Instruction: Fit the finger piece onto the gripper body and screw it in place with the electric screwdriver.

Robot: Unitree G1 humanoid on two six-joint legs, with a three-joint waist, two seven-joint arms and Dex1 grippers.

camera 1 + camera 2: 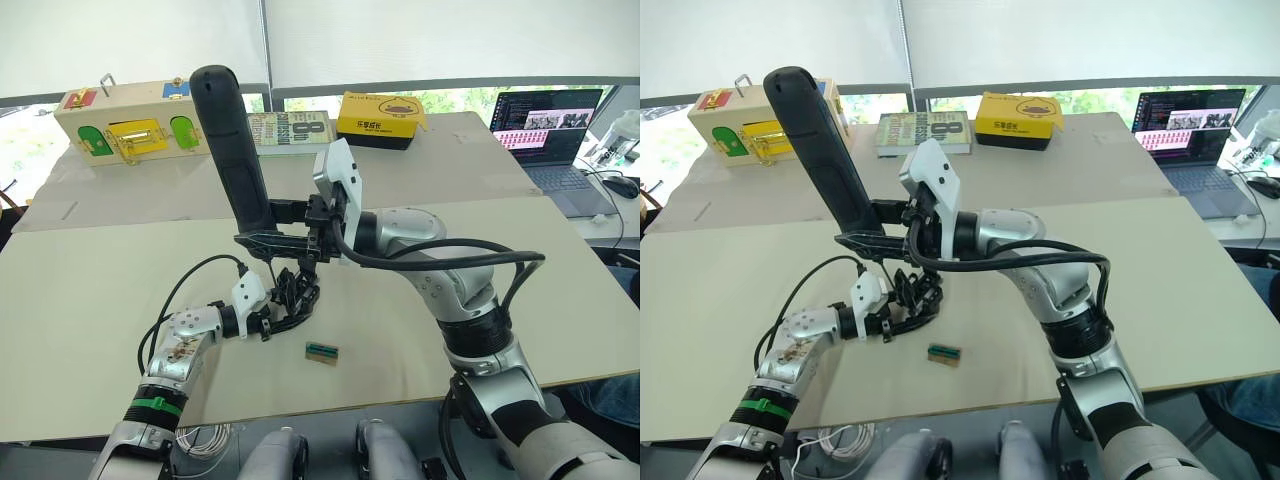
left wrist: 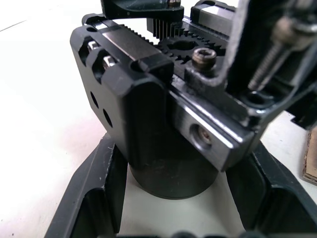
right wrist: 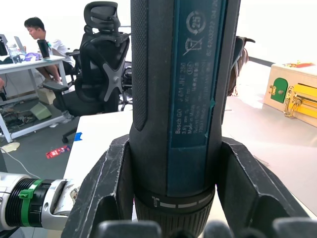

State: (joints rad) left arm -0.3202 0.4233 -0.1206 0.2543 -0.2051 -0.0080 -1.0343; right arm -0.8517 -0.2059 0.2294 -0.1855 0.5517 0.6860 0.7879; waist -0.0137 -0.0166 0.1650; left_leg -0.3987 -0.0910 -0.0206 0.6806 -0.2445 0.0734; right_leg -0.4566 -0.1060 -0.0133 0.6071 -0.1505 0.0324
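Closest to cam in the left wrist view: gripper body [image 2: 163,124], round base down on the table [image 1: 90,330], sitting between the left gripper's [image 1: 283,312] fingers [image 2: 96,193], which press its base from both sides. L gripper thus clamped on gripper body; judged reason is to pin it so it can't spin or slide under screwdriver torque. Rack teeth, a gear and a socket-head screw [image 2: 204,57] face up on top, i.e. fastener side exposed for the bit. A thin metal shaft comes down at the edge of that view, prob the bit, near the screw; whether it's seated in a screw head can't be told.

Electric screwdriver [image 1: 232,150] is held by the right gripper [image 1: 290,232], fingers [image 3: 106,188] closed round the lower barrel just above the collar. Tool stands near upright, leaning a bit, rounded end up, tip down right over the gripper body. Low grip likely gives better tip control.

Finger piece: can't pick it out separately; a black pointed part sticks out of the body in the head views, could be it already fitted, not sure.

Poses: L arm lies low along the table, forearm reaching in from robot's left, wrist level. R arm comes in from the right, elbow bent and raised, wrist turned so fingers point left across the tool.

Small green-topped block [image 1: 321,352] lies on the table just beside the work, untouched.
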